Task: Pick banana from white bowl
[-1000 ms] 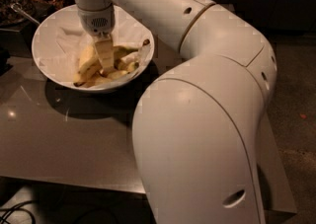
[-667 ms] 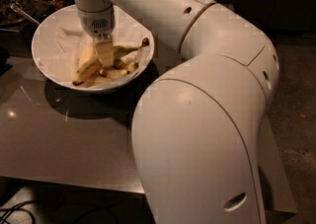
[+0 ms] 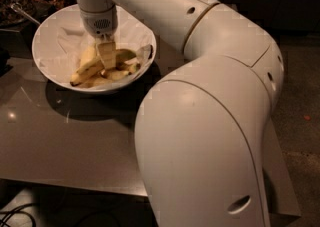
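Observation:
The white bowl (image 3: 55, 31), lined with crumpled white paper, stands at the back left of the grey table (image 3: 60, 136). Several yellow bananas lie bunched in its right half. The longest banana (image 3: 125, 55) curves to the right, with its dark tip near the bowl's right rim. My gripper (image 3: 106, 55) hangs straight down from the wrist (image 3: 99, 18) into the bowl. It is down among the bananas, right at the left part of the long banana, and hides part of the bunch.
My large white arm (image 3: 210, 121) fills the right and front of the view and covers the table's right side. Dark clutter and a metal utensil (image 3: 22, 13) lie behind the bowl at the back left. Cables lie on the floor (image 3: 15, 211) at the lower left.

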`<state>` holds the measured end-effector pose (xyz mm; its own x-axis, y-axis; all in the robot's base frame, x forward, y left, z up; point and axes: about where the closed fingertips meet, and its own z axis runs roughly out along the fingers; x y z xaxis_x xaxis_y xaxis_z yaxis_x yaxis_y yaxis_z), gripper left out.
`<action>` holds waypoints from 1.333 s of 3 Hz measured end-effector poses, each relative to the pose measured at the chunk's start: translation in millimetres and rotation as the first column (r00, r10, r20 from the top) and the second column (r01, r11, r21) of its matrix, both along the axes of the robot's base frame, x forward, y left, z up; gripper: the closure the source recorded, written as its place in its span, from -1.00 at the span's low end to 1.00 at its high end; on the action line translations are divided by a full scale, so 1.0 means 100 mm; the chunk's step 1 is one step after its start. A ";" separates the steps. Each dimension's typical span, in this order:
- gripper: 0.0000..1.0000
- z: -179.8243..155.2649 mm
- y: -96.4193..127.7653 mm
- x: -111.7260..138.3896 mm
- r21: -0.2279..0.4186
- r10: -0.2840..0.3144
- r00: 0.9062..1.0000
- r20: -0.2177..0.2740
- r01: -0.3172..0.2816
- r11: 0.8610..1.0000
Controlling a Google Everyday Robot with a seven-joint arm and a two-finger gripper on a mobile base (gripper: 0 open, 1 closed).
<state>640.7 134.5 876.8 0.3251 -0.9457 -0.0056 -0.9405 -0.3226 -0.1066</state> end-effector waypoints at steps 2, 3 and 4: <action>1.00 0.38 -0.18 -0.35 0.132 -0.003 0.993 0.122 -0.013 0.991; 1.00 0.60 -0.29 -0.51 0.167 0.015 0.985 0.170 -0.044 0.985; 1.00 0.90 -0.31 -0.69 0.167 0.058 0.974 0.218 -0.096 0.981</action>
<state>571.8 103.7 967.3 0.4085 -0.9081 -0.0924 -0.8634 -0.3515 -0.3618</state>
